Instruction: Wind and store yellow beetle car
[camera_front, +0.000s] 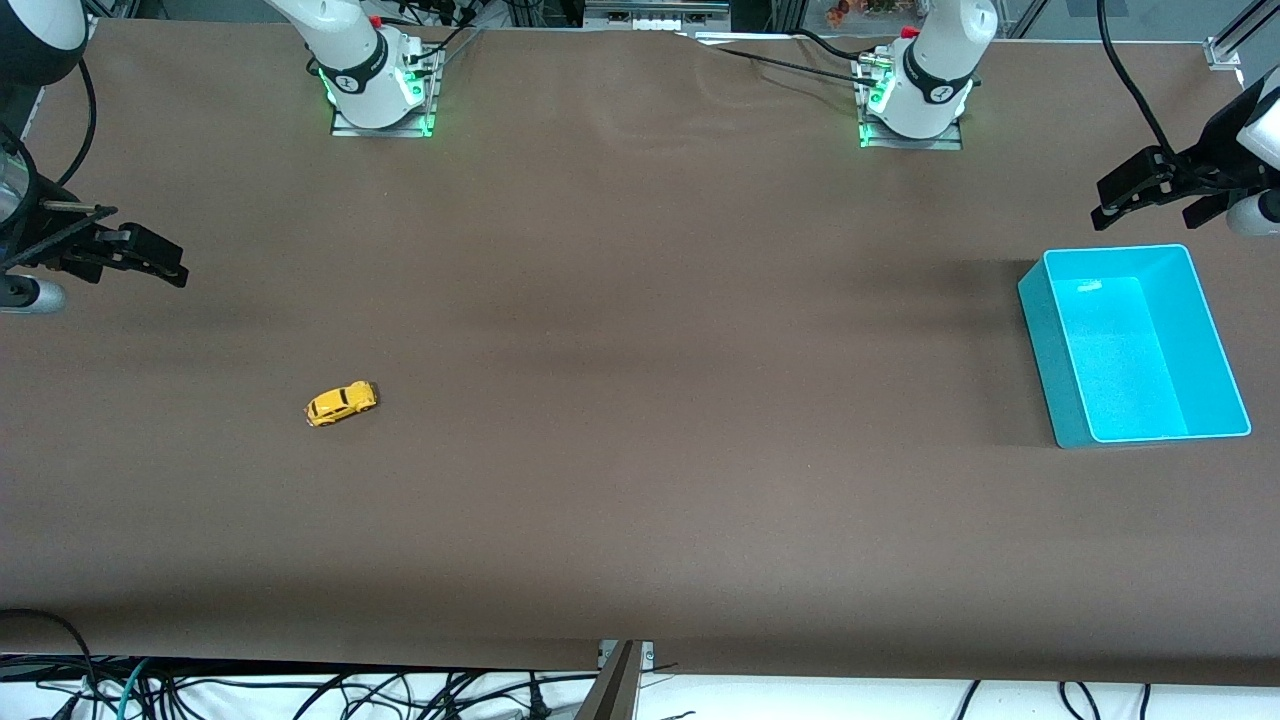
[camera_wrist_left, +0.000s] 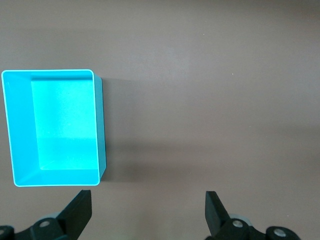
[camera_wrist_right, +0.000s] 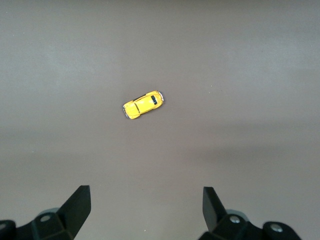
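car: yellow beetle car (camera_front: 341, 403) sits on its wheels on the table (camera_front: 640, 500), toward the right arm's end, well apart from the cyan bin (camera_front: 1043, 330) | grippers: right gripper (camera_wrist_right: 145, 207) wide, empty, high over the table near the car; left gripper (camera_wrist_left: 148, 210) wide, empty, waiting by the bin | handling: you'll likely find it light, rigid, slick, prone to rolling | grip: pinch across its flanks, mid-body
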